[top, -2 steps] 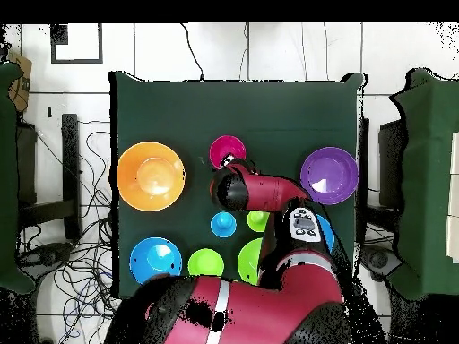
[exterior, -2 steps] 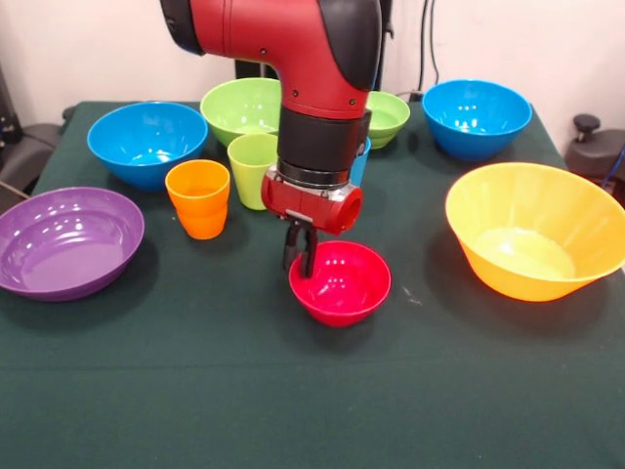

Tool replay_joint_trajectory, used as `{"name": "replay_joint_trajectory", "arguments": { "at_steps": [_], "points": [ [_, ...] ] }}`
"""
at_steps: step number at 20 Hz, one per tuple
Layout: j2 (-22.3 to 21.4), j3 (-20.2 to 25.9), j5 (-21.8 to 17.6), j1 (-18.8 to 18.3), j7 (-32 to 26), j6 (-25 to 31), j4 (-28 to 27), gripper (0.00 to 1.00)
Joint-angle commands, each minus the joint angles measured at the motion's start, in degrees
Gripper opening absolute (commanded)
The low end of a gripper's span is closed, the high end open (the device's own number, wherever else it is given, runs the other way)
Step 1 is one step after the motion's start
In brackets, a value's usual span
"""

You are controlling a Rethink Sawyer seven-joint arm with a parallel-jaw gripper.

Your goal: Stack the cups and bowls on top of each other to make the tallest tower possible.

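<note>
The gripper is down at the rim of the small red bowl, its dark fingers straddling the bowl's wall at about the 9 o'clock side of the rim; they appear partly open around it. The bowl sits upright on the green table. From the red bowl in the front view:

- orange cup and lime green cup at 10 o'clock, side by side
- purple bowl at 9 o'clock, well apart
- yellow-orange bowl at 3 o'clock
- blue bowls and green bowls along the far row

Nothing is stacked.
</note>
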Motion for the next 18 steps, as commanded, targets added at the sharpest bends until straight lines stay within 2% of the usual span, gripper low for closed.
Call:
{"name": "replay_joint_trajectory", "arguments": {
  "at_steps": [1,10,13,16,18],
  "points": [
    [3.89,6.86,-3.00,-0.36,-2.06,6.59,0.06,1.00],
    [3.87,6.54,-2.73,-0.28,-1.48,6.26,0.42,1.00],
    [1.20,7.09,-2.54,-0.56,-2.03,8.58,2.49,1.00],
    [-5.24,7.34,-0.93,-0.09,-1.35,13.32,7.27,1.00],
    [-7.82,7.65,-0.08,-0.03,-0.76,15.13,9.15,1.00]
  ]
}}
